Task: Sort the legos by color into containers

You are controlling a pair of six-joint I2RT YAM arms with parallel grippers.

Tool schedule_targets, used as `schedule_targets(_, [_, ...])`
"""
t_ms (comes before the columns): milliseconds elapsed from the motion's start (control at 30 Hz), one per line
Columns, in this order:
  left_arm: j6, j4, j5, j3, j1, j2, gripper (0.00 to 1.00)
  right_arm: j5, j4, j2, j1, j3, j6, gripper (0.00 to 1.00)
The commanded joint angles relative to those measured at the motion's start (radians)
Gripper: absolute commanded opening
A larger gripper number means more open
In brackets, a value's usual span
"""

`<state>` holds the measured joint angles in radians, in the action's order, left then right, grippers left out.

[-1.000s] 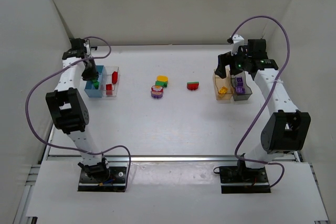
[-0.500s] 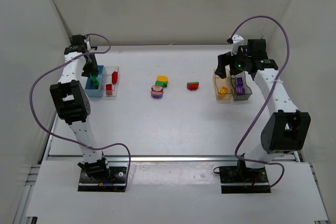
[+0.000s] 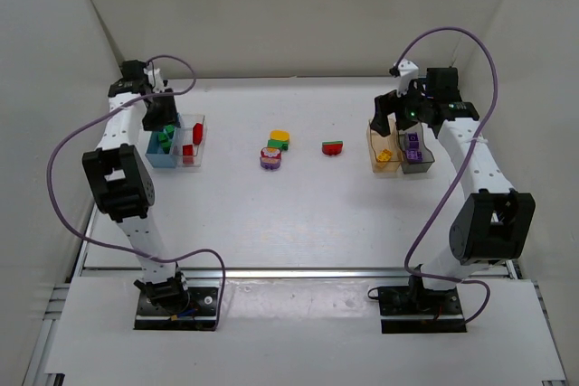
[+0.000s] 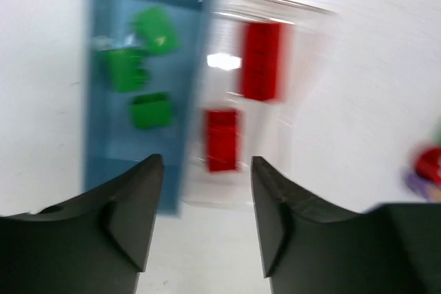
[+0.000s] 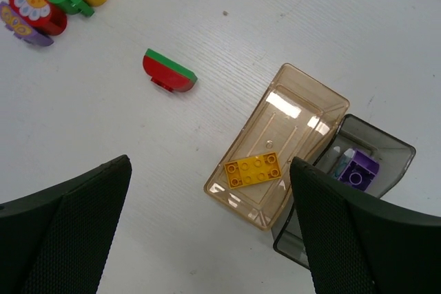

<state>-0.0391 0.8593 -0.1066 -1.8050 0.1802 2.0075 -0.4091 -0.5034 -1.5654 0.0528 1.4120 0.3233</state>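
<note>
Over the far-left blue-tinted plastic bin [image 4: 100, 142] with its green bricks [image 4: 151, 111], left pincer [image 4: 205, 170] hangs open, empty; right pincer [image 5: 210, 166] wide open too. Next up, probably: grab the mixed brick stack [image 3: 274, 151] off to the right

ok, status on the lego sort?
Left gripper open, empty, by blue bin. Right gripper open above amber bin. Loose legos in the middle unsorted. Nothing blocking.
</note>
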Motion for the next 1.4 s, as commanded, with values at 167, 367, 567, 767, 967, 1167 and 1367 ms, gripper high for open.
schedule_targets(167, [0.16, 0.12, -0.838, -0.043, -0.056, -0.198, 0.75, -0.277, -0.173, -0.051, 0.071, 0.067, 0.33, 0.96])
schedule_targets(367, [0.197, 0.198, -0.943, -0.06, -0.076, -0.157, 0.75, -0.214, -0.36, -0.237, 0.203, 0.214, 0.677, 0.95])
schedule_targets(567, [0.263, 0.284, -0.914, -0.065, -0.113, -0.162, 0.75, -0.165, -0.311, -0.409, 0.228, 0.311, 0.735, 0.94])
schedule_targets(767, [0.295, 0.277, -0.903, -0.004, -0.127, -0.202, 0.75, -0.112, -0.299, -0.565, 0.225, 0.424, 0.74, 0.94])
schedule_targets(967, [0.317, 0.287, -0.881, -0.007, -0.127, -0.199, 0.75, -0.111, -0.32, -0.676, 0.228, 0.55, 0.752, 0.94])
schedule_targets(1167, [0.329, 0.288, -0.867, -0.014, -0.127, -0.188, 0.75, -0.091, -0.357, -0.739, 0.249, 0.594, 0.801, 0.94])
schedule_targets(1367, [0.331, 0.287, -0.867, -0.024, -0.127, -0.167, 0.75, -0.083, -0.388, -0.737, 0.262, 0.541, 0.852, 0.92])
